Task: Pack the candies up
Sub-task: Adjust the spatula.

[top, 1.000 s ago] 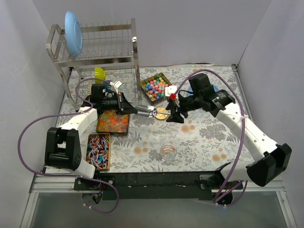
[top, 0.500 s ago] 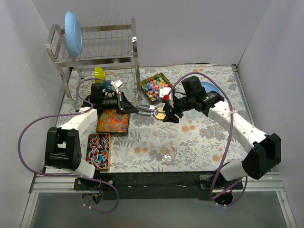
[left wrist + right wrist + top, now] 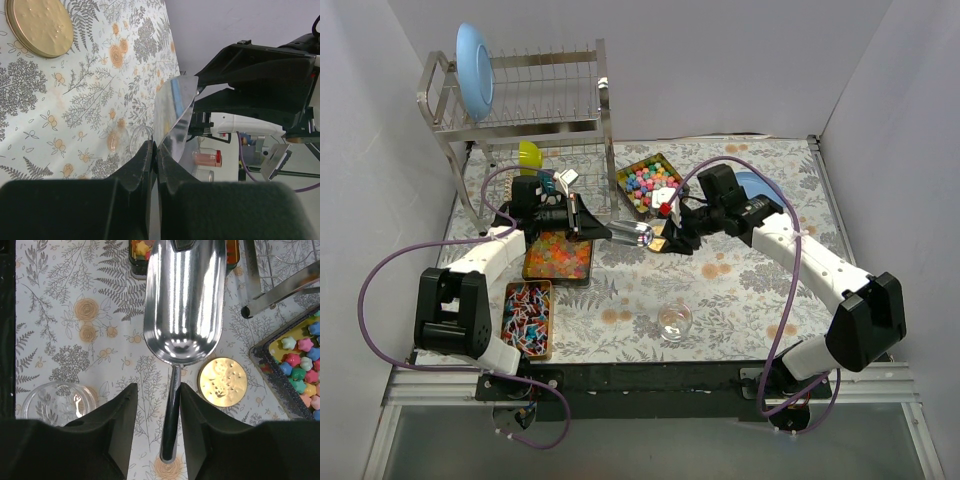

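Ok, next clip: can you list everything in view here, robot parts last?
dish rack: 1, silver, far left
plate: 1, light blue, upright in the rack
bowl: 1, yellow-green, under the rack
star candies: many, mixed colours, in a dark tray, far centre
jelly sweets: many, mostly orange, in a tray under the left arm
wrapped sweets: many, red, blue and white, in a tray, near left
jar: 1, clear, open, near centre
lid: 1, gold, flat on the cloth
scoop: 1, silver, held between the arms
blue item: 1, mostly hidden behind the right arm
left claw: shut on the scoop's edge
right claw: open, astride the scoop's handle
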`<action>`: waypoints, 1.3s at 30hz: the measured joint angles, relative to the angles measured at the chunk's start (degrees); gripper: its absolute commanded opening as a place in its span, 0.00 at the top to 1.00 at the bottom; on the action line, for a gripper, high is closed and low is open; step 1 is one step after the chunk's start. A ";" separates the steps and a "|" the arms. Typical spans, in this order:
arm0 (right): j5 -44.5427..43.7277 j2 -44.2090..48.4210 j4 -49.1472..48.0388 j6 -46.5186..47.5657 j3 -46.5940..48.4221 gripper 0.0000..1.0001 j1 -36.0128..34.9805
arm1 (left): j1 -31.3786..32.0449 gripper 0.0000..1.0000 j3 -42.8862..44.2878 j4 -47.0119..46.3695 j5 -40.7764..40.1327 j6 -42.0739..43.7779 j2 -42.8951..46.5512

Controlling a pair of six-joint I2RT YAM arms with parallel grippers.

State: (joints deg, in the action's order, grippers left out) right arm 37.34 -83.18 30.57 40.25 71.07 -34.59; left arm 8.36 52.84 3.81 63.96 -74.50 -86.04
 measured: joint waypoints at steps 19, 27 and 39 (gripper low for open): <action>-1.79 -0.02 -5.16 -1.27 -1.38 0.88 -0.22 | 0.00 1.00 -0.76 -2.16 0.94 -2.21 0.00; -3.02 0.31 -6.80 -4.31 -2.62 0.99 1.27 | 0.00 0.43 -0.46 -1.14 0.17 -0.87 0.00; -5.38 9.81 -5.73 -16.22 -7.67 0.99 21.33 | 8.87 0.33 12.15 11.85 -9.90 17.53 -2.91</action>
State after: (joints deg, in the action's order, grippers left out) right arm 31.97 -73.36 24.84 24.03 63.40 -13.26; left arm 17.23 64.99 15.66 54.06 -56.97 -88.95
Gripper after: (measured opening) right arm 0.195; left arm 0.672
